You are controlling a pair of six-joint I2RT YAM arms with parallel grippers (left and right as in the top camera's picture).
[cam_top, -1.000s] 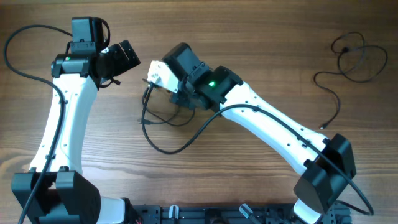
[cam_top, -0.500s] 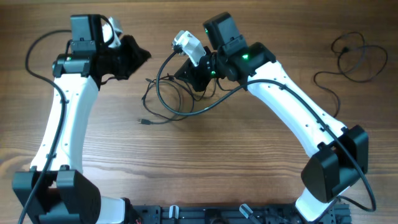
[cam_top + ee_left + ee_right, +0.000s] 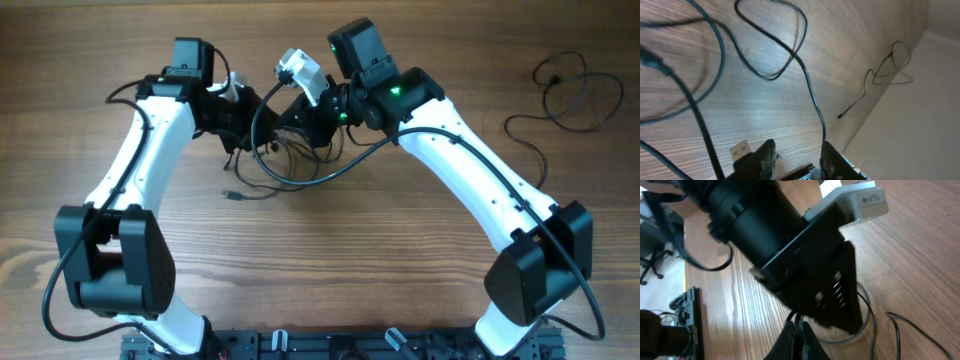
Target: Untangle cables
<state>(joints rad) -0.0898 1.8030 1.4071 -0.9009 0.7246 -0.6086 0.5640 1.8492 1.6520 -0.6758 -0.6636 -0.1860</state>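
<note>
Cables (image 3: 272, 152): thin black cords in a loose tangle of overlapping loops, mid-counter toward the far edge, lying between the two tools. Upper strands are lifted off the wood toward the right tool; the lower loops sag back onto the counter. One end with a small plug (image 3: 232, 195) lies flat on the wood just nearer than the tangle.

Right tool (image 3: 797, 330): fingers pressed together on thin black strands of the cables, which rise straight from the tips in the right wrist view. It is held above the tangle's right side.

Left tool (image 3: 796, 146): fingers a narrow way apart, with bare wood showing between them. One strand runs down to the inner edge of one finger; no grip on it shows. It is placed at the tangle's left side, close to the right tool.

Left arm's wrist body (image 3: 790, 255): black, with a white camera housing, filling about a third of the right wrist view.

Second cable (image 3: 552, 76): thin, black, in a few open loops with a trailing end, at the counter's far right corner, well apart from the tangle.

Counter (image 3: 400, 280): wood-grain surface, mid-brown.
</note>
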